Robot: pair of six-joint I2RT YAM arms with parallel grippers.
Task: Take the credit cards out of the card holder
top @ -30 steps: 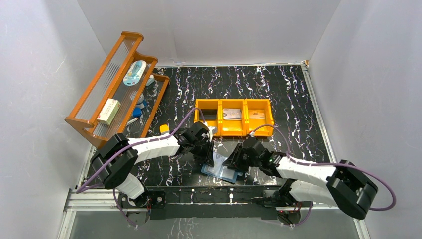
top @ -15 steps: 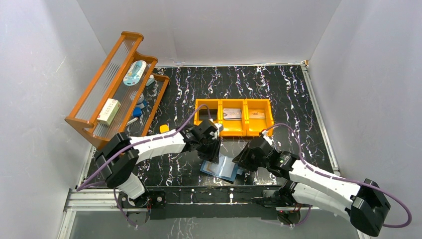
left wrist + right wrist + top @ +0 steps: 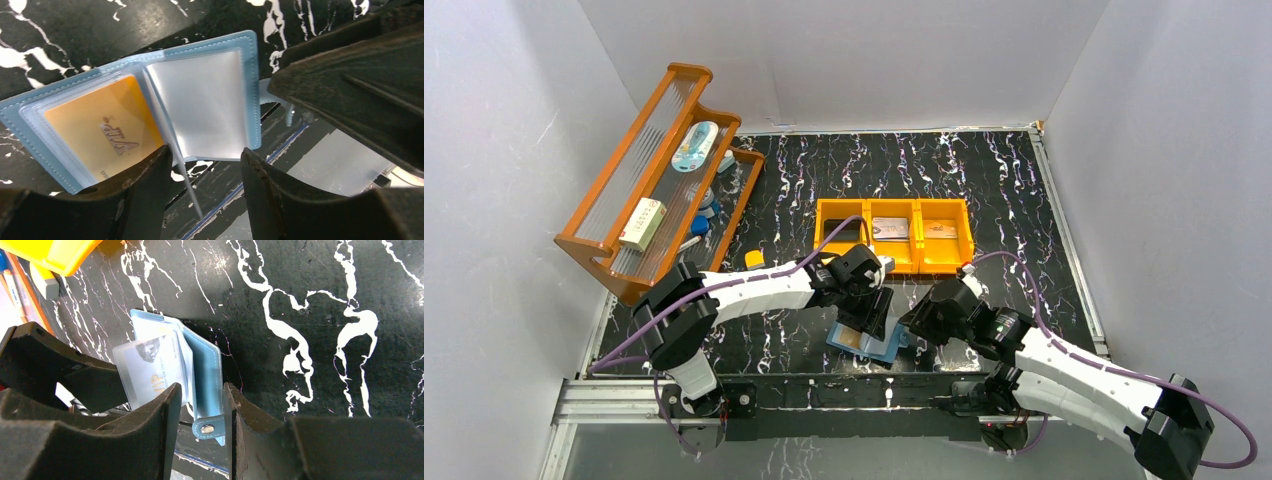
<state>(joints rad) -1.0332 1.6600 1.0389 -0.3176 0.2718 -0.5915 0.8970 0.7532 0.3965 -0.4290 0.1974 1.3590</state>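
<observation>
The teal-blue card holder (image 3: pixel 886 350) lies open on the black table near the front edge. In the left wrist view its left pocket holds an orange credit card (image 3: pixel 95 135). The right clear sleeve (image 3: pixel 205 100) looks empty, and a loose sleeve leaf runs between my fingers. My left gripper (image 3: pixel 874 312) (image 3: pixel 206 152) hovers open over the holder (image 3: pixel 253 90). My right gripper (image 3: pixel 919 322) (image 3: pixel 202 390) stands open astride the closing tab (image 3: pixel 207 428); I cannot tell if it touches. A greyish card (image 3: pixel 150 365) shows in a sleeve of the holder (image 3: pixel 205 370).
An orange three-compartment bin (image 3: pixel 894 262) stands behind the holder, with a grey card (image 3: pixel 890 229) and a tan card (image 3: pixel 941 231) in it. A tiered orange rack (image 3: pixel 654 180) fills the left side. A small yellow-orange block (image 3: pixel 754 259) lies by it.
My left gripper slid right over the holder and opened its jaws. The right arm drew back to the right. The orange card now shows in the open holder.
</observation>
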